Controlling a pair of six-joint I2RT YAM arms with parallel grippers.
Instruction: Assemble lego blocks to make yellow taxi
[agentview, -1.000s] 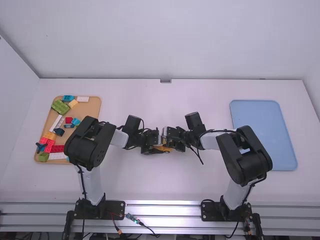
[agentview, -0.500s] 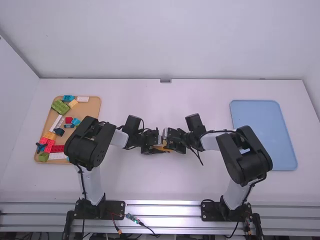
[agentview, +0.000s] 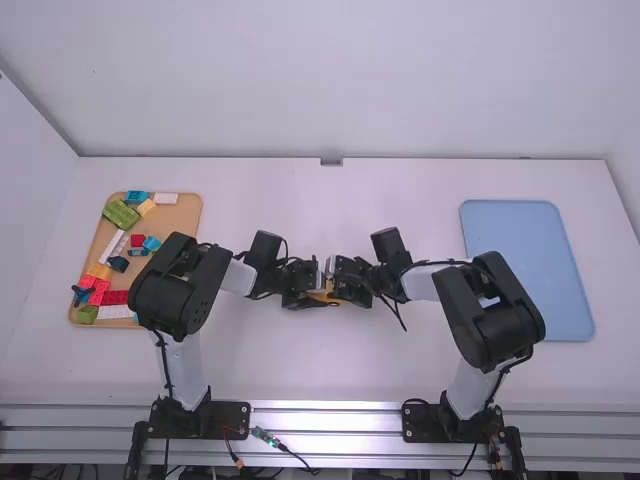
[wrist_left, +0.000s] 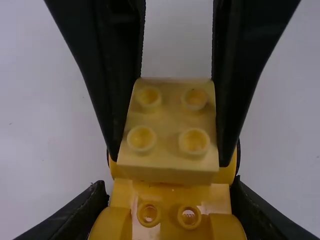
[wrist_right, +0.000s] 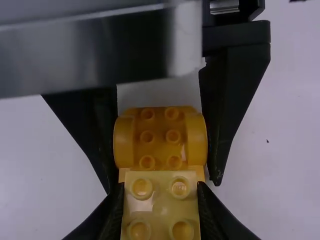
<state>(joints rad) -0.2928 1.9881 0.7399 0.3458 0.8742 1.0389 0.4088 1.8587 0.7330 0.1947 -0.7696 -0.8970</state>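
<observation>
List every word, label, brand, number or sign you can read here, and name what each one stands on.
No text can be read anywhere.
Pale yellow brick with four studs in view: no readable word or number.
Orange-yellow studded piece with rounded ends: no readable mark.
Loose bricks in the tan tray: too small to tell whether any carries print.
Blue tray: no readable label.
</observation>
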